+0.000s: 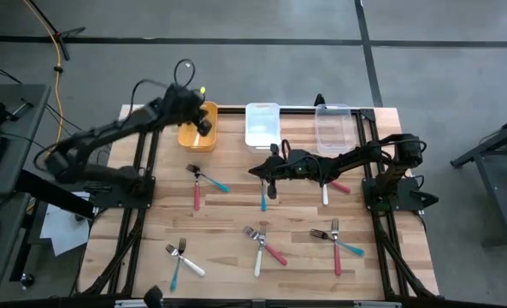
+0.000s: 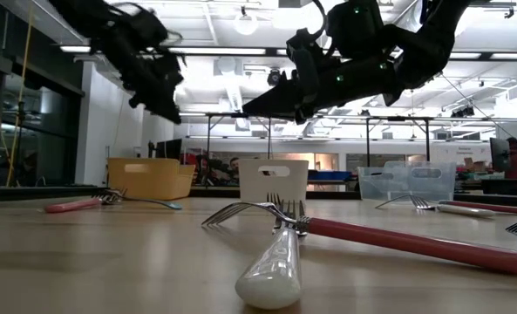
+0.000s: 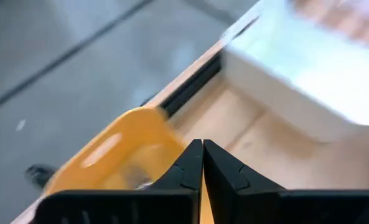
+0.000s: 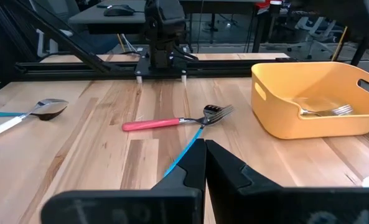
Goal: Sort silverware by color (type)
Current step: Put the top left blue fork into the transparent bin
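Note:
Small forks with red-pink, teal or white handles lie scattered on the wooden table: a red and teal pair, a lone teal fork, a white fork beside a red one, and more along the near side. One fork lies inside the yellow bin. My left gripper is shut and hangs over the yellow bin, holding nothing. My right gripper is shut and empty, raised above mid-table and pointing toward the red and teal pair.
A white bin and a clear bin stand beside the yellow bin along the far edge. Fork clusters lie near the near edge. Bare wood shows between them. Both grippers hang well above the tabletop.

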`<action>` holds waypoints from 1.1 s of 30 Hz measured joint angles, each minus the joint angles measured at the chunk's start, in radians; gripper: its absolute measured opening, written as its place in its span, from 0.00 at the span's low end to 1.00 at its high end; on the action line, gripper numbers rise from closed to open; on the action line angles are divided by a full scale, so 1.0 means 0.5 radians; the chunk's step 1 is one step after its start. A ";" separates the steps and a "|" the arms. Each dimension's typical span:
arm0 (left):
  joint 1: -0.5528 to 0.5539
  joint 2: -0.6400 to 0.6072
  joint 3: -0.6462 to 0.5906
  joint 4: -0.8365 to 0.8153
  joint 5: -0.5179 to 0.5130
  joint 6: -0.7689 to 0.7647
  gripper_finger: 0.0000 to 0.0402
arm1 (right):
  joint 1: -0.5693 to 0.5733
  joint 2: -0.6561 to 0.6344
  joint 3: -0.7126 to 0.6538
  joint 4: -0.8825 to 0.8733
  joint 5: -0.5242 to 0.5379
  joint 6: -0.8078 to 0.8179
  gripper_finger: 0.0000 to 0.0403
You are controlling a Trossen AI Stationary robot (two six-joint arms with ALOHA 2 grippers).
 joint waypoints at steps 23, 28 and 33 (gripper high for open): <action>-0.843 -0.898 -1.233 1.560 0.003 -0.009 0.00 | 0.068 0.001 0.048 -0.137 0.116 0.000 0.01; -0.884 -0.925 -1.442 1.938 0.002 0.003 0.00 | 0.122 0.060 0.270 -0.406 0.181 0.001 0.06; -0.884 -0.975 -1.545 2.084 -0.017 0.020 0.00 | 0.134 0.249 0.573 -0.653 0.180 0.053 0.15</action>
